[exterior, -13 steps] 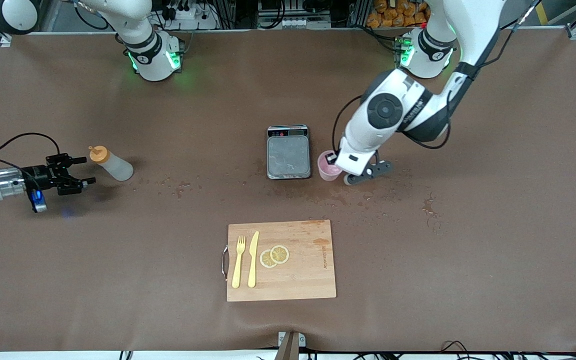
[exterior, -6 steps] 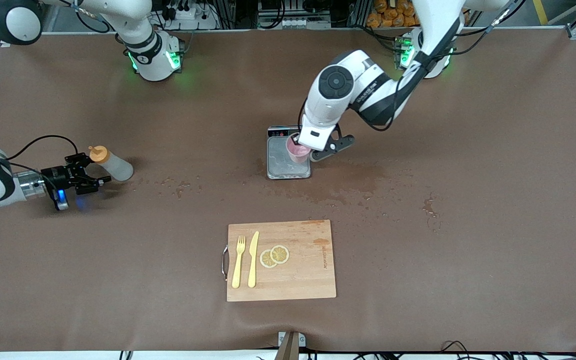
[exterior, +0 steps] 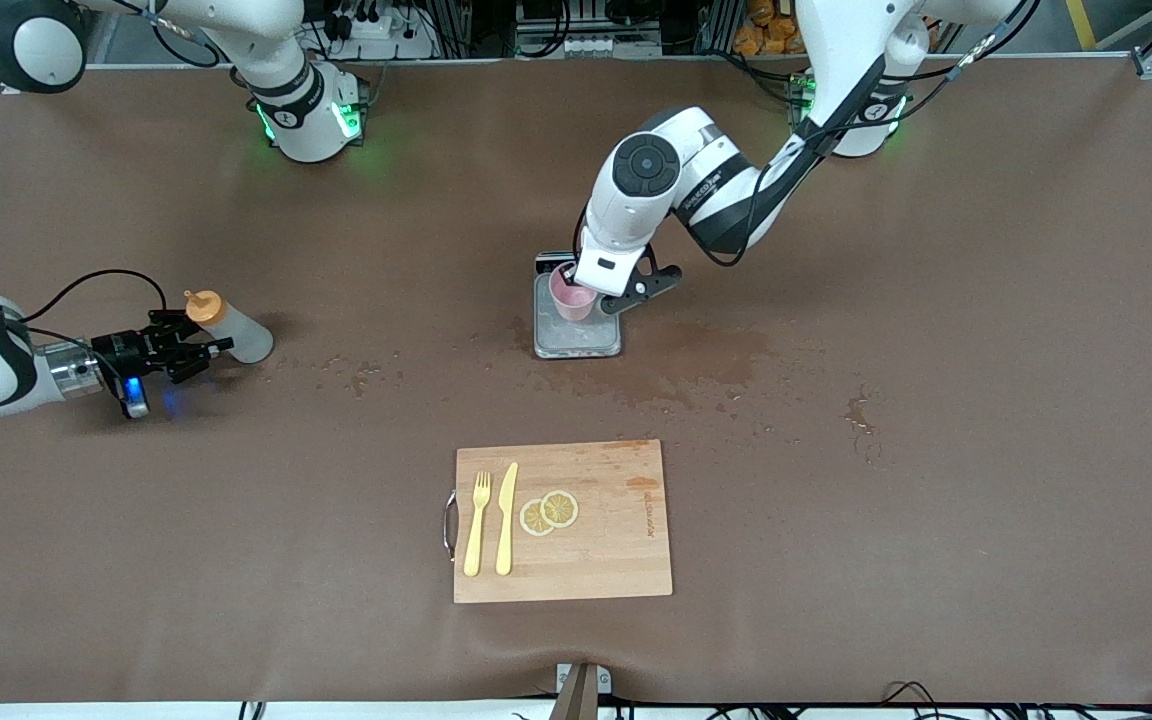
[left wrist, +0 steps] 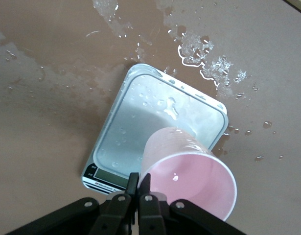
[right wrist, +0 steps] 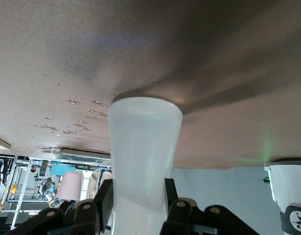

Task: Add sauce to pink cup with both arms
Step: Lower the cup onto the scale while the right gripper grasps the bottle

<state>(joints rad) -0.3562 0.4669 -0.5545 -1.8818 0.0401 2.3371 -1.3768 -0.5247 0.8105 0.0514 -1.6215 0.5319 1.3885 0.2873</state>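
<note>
The sauce bottle (exterior: 236, 335), whitish with an orange cap (exterior: 201, 304), stands on the table toward the right arm's end. My right gripper (exterior: 204, 335) comes in level with the table. Its fingers are closing around the sauce bottle (right wrist: 143, 147), but the right gripper (right wrist: 138, 196) is not yet shut on it. My left gripper (exterior: 588, 298) holds the pink cup (exterior: 572, 293) tilted over the display end of a small scale (exterior: 576, 335). Its fingers pinch the rim of the pink cup (left wrist: 189, 176), so the left gripper (left wrist: 139, 183) is shut. I cannot tell whether the cup's base touches the wet scale platter (left wrist: 140, 127).
A wooden cutting board (exterior: 616, 540) lies nearer the front camera, bearing a yellow fork (exterior: 477, 520), a knife (exterior: 506, 515) and two lemon slices (exterior: 549, 512). Wet patches (exterior: 706, 365) spread over the brown table beside the scale.
The left arm carried the pink cup from the table beside the scale to over the scale. The right gripper moved up to the sauce bottle and began closing its fingers around it.
</note>
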